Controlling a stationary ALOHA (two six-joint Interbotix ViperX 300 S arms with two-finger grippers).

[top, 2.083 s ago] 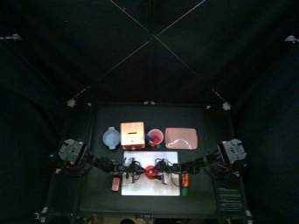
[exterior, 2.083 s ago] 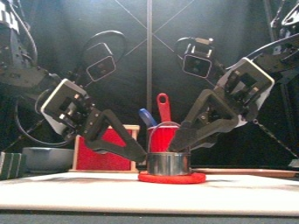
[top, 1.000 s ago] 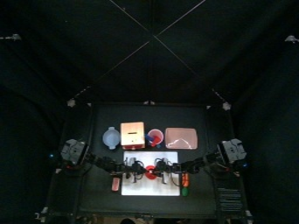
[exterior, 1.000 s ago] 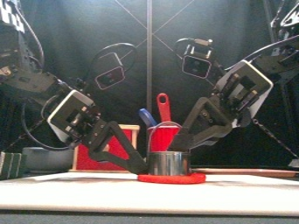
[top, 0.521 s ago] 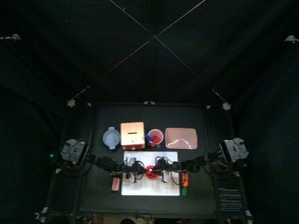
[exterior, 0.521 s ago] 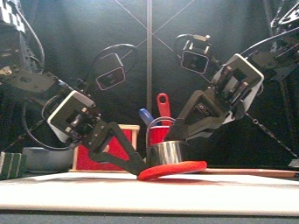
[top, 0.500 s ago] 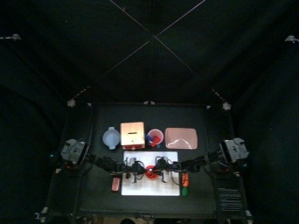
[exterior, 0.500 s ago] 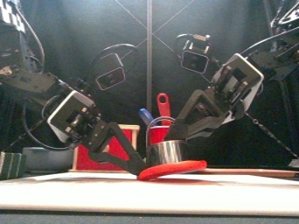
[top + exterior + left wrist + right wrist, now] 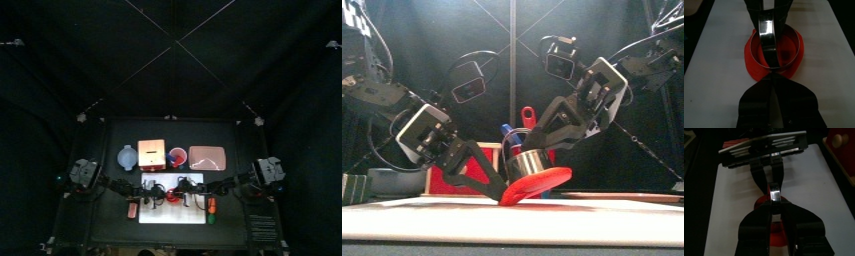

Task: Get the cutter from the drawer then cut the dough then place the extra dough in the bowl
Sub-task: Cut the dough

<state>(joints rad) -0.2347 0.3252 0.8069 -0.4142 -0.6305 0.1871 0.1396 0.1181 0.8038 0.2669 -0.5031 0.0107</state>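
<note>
We are seeing the right gripper (image 9: pixel 541 149) clamping the tilted metal cutter (image 9: pixel 529 165) (red dough ring (image 9: pixel 540 184) clinging around it); the left gripper (image 9: pixel 498 187) is pinching that ring's low edge above the white cutting board (image 9: pixel 422 207)

A flat pink tray (image 9: pixel 207 157) lies on the black surface (image 9: pixel 114 226) just right of a round red cup (image 9: pixel 178 156).
</note>
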